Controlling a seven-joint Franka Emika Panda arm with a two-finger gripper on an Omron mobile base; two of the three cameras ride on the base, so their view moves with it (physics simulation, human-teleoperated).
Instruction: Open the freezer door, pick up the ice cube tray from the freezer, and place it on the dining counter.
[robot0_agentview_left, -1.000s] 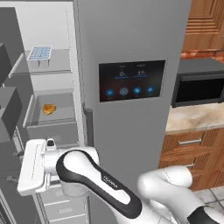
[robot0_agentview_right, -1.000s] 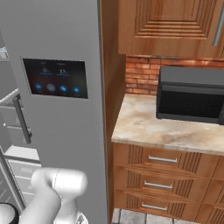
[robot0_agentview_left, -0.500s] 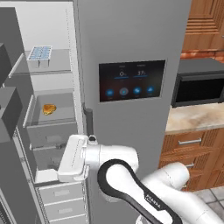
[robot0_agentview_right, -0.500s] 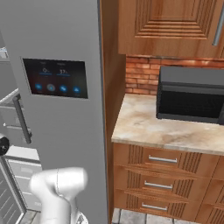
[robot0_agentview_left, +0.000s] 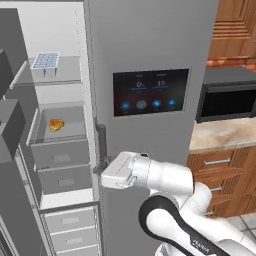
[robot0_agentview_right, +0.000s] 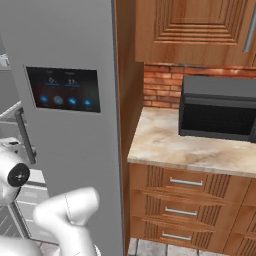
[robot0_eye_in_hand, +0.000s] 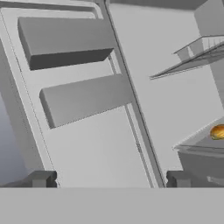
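Two dark fingertips (robot0_eye_in_hand: 41, 178) of the claw (robot0_eye_in_hand: 109, 179) stand wide apart, with nothing between them. Ahead of the claw is the swung-open freezer door (robot0_eye_in_hand: 83, 144), with two grey bins on its inside. Off to the claw's right sits the freezer (robot0_agentview_left: 60, 125). High above the claw, the ice cube tray (robot0_agentview_left: 45, 60) rests on the top shelf. Lower down, a small orange food (robot0_agentview_left: 56, 124) lies on a shelf.
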